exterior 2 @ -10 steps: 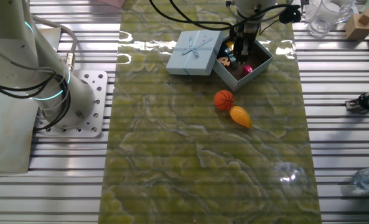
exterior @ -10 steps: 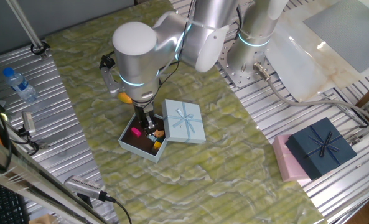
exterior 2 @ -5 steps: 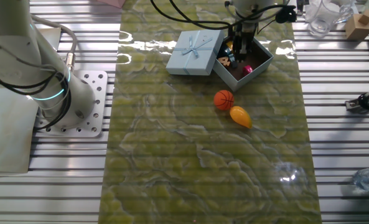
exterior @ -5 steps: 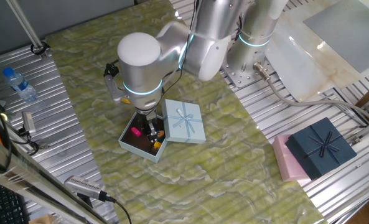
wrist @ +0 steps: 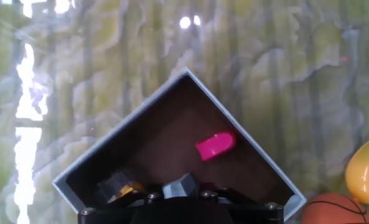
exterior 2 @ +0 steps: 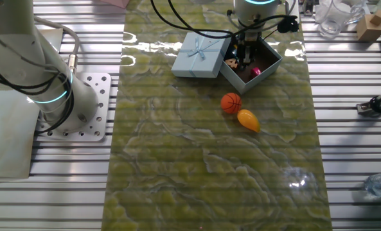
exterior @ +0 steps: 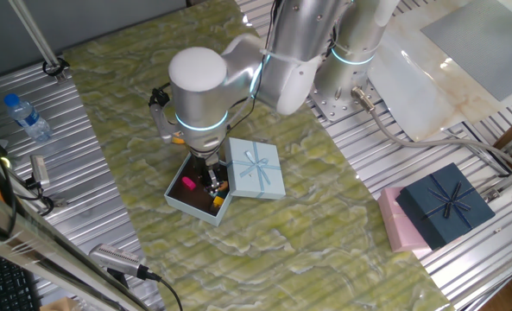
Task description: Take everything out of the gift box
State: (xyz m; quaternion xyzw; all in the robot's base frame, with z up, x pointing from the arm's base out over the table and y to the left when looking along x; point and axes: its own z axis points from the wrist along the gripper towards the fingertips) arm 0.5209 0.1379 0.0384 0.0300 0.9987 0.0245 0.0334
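So at this point the gripper (exterior 2: 244,56) was down inside the gift box (exterior 2: 267,67), which sat open near the far edge of the green mat (exterior 2: 209,160) with its bowed lid (exterior 2: 200,54) lying right beside it, touching one side. The basketball (exterior 2: 230,102) and the mango-shaped fruit (exterior 2: 248,119) were already out on the mat, just beside each other and a bit clear of the box, so my guess was the job was partway done. Inside, the magenta piece (wrist: 215,145) lay on the dark floor out ahead of the fingers, toward the box's far corner in the hand view, with its long axis tilted slightly off level across that view. Closer in, right under the hand, there were a couple of small bits (wrist: 125,187), one with some yellow-orange on it, mostly hidden by the gripper body. Honestly couldn't tell how wide the fingers were or whether they'd got hold of anything, since the tips were hidden in the hand view and too small in both fixed ones. I'd say the bits under the hand were the nearer pick, and the magenta one needed a reach forward.
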